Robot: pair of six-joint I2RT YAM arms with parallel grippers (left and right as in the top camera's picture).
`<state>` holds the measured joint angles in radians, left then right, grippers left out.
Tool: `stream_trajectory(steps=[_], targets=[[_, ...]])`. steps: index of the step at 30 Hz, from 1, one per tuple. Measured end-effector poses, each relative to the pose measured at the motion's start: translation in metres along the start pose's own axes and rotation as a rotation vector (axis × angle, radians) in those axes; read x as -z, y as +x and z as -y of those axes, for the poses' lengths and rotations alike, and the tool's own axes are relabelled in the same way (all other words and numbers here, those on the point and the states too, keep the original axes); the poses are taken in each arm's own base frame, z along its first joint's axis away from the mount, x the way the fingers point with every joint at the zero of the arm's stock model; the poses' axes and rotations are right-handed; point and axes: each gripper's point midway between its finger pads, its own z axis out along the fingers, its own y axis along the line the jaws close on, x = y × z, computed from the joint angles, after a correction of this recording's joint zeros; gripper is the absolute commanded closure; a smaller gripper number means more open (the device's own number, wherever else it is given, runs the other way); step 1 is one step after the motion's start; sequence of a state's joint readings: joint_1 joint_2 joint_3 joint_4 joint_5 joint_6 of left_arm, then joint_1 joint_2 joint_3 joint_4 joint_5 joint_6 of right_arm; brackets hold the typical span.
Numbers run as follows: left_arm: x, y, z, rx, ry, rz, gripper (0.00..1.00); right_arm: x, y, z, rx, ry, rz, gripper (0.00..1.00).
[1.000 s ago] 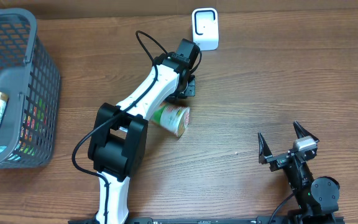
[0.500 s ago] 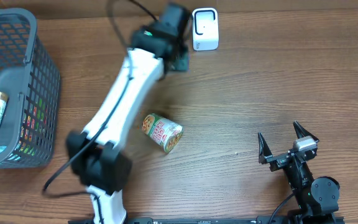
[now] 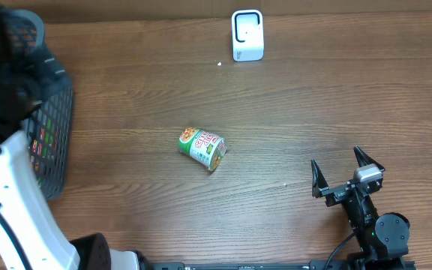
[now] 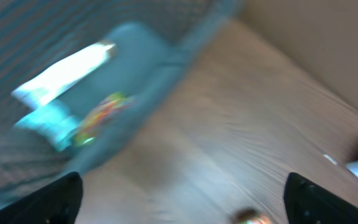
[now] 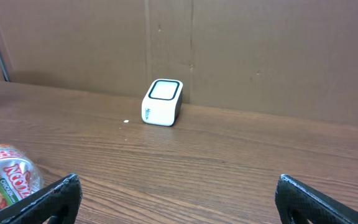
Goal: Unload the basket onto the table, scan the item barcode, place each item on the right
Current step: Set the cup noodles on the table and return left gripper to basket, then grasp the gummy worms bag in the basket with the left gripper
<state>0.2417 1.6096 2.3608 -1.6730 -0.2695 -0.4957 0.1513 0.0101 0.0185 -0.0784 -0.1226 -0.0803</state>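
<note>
Pickup step, I judge: cup [image 3: 202,148] lies loose mid-frame on the bench [image 3: 336,97]; left jaws and right jaws gape empty. Next: grasp an item in the basket, show barcode to scanner [image 3: 247,34].

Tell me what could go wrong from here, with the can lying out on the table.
1. The can lies on its side with nothing holding it, so it may roll across the table.
2. The left wrist view is smeared by motion, and the left arm hangs over the basket; it might strike it.
3. The can sits well short of the scanner, with no barcode visible, so a scan from there seems unlikely.
</note>
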Motion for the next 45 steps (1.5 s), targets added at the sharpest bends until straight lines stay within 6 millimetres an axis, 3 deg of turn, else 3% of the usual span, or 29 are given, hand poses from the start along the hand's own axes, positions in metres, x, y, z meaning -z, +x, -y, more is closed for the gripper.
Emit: stream_trajectory(steps=[3, 7, 13, 17, 20, 29, 34, 45], targets=[[-0.018, -0.006, -0.043, 0.109, -0.102, -0.039, 0.01, 0.000, 0.000, 0.000, 0.000, 0.000, 0.000, 0.00], [-0.036, -0.005, -0.082, 0.222, -0.165, -0.099, 0.00, 0.000, 0.000, 0.000, -0.002, 0.000, 0.000, 0.00], [-0.073, 0.001, -0.120, 0.323, -0.224, -0.176, 0.00, 0.000, 0.000, 0.000, -0.002, 0.000, 0.000, 0.00], [-0.116, 0.012, -0.125, 0.327, -0.212, -0.265, 0.00, 0.000, 0.000, 0.000, -0.002, 0.000, 0.000, 0.00], [-0.148, 0.017, -0.118, 0.263, -0.152, -0.320, 0.00, 0.000, 0.000, 0.000, -0.001, 0.000, 0.000, 0.00], [-0.201, 0.023, -0.113, 0.187, -0.095, -0.411, 0.00, 0.000, 0.000, 0.000, -0.001, 0.000, 0.000, 0.00], [-0.239, 0.051, -0.119, 0.148, -0.112, -0.560, 0.00, 0.000, 0.000, 0.000, -0.001, 0.000, 0.000, 0.00], [-0.261, 0.061, -0.112, 0.037, -0.028, -0.593, 0.00, 0.000, 0.000, 0.000, -0.002, 0.000, 0.000, 0.00]])
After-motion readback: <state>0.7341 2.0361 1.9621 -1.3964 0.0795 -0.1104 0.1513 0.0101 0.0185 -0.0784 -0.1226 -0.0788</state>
